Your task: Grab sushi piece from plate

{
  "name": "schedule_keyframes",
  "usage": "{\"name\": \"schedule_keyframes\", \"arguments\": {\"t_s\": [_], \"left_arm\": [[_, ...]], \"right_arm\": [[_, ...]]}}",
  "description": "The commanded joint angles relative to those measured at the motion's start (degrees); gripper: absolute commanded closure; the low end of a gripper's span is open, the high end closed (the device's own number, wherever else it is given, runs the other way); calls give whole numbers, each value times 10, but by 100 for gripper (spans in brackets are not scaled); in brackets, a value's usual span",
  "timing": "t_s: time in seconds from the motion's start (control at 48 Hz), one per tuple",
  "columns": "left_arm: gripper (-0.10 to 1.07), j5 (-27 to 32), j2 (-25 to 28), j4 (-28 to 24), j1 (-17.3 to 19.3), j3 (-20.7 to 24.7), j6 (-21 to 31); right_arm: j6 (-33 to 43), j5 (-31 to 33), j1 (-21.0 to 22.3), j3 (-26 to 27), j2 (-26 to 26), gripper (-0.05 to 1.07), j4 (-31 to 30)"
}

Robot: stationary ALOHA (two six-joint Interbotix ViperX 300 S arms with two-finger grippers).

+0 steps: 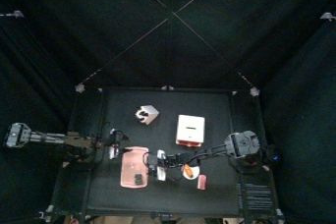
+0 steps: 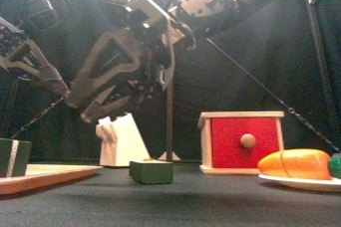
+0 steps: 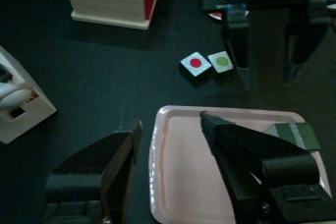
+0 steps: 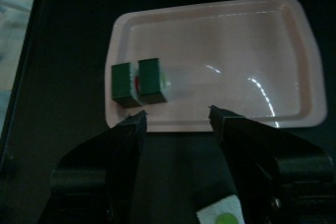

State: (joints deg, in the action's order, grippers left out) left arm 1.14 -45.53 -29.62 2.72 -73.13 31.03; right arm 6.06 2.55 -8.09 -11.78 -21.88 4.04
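**Right arm poised over the sushi**

Top view: right gripper (image 1: 168, 161) reaches over the pink plate (image 1: 133, 172).

Right wrist view: fingers (image 4: 129, 140) spread wide, empty; sushi piece (image 4: 138, 81) just beyond them, on the plate. Probably light, hard; pinch its flat sides gently.

Left wrist view: left gripper (image 3: 171, 164) open, idle.
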Motion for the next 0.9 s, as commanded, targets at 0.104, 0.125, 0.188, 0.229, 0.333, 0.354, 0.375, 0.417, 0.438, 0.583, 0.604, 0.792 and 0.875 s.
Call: {"name": "schedule_keyframes", "arguments": {"t_s": [0.104, 0.125, 0.188, 0.229, 0.333, 0.354, 0.375, 0.417, 0.438, 0.583, 0.604, 0.792, 0.875], "left_arm": [[11, -4, 1, 0, 2, 7, 0], [11, -4, 1, -1, 0, 7, 0], [11, -4, 1, 0, 0, 7, 0], [11, -4, 1, 0, 0, 7, 0], [11, -4, 1, -1, 2, 6, 0], [11, -4, 1, 0, 0, 6, 0], [11, -4, 1, 0, 2, 6, 0], [11, -4, 1, 0, 0, 5, 0], [11, -4, 1, 0, 0, 5, 0], [11, -4, 1, -1, 0, 5, 0], [11, -4, 1, -1, 0, 6, 0], [11, -4, 1, 0, 0, 5, 0], [11, -4, 1, -1, 2, 5, 0]], "right_arm": [[-1, 12, -4, 63, -18, 15, -10], [-1, 17, -4, 69, -24, 15, -11], [0, 26, -2, 81, -33, 15, -12], [-1, 33, -1, 88, -37, 15, -12], [-1, 37, 0, 104, -52, 15, -12], [-1, 38, 0, 106, -54, 15, -12], [-1, 39, 0, 109, -57, 15, -12], [-1, 40, -1, 113, -62, 15, -12], [-1, 41, -1, 116, -63, 15, -12], [-1, 46, -2, 127, -71, 15, -12], [-1, 47, -3, 128, -73, 15, -12], [-2, 49, -2, 130, -76, 15, -12], [-2, 49, -4, 131, -78, 15, -12]]}}
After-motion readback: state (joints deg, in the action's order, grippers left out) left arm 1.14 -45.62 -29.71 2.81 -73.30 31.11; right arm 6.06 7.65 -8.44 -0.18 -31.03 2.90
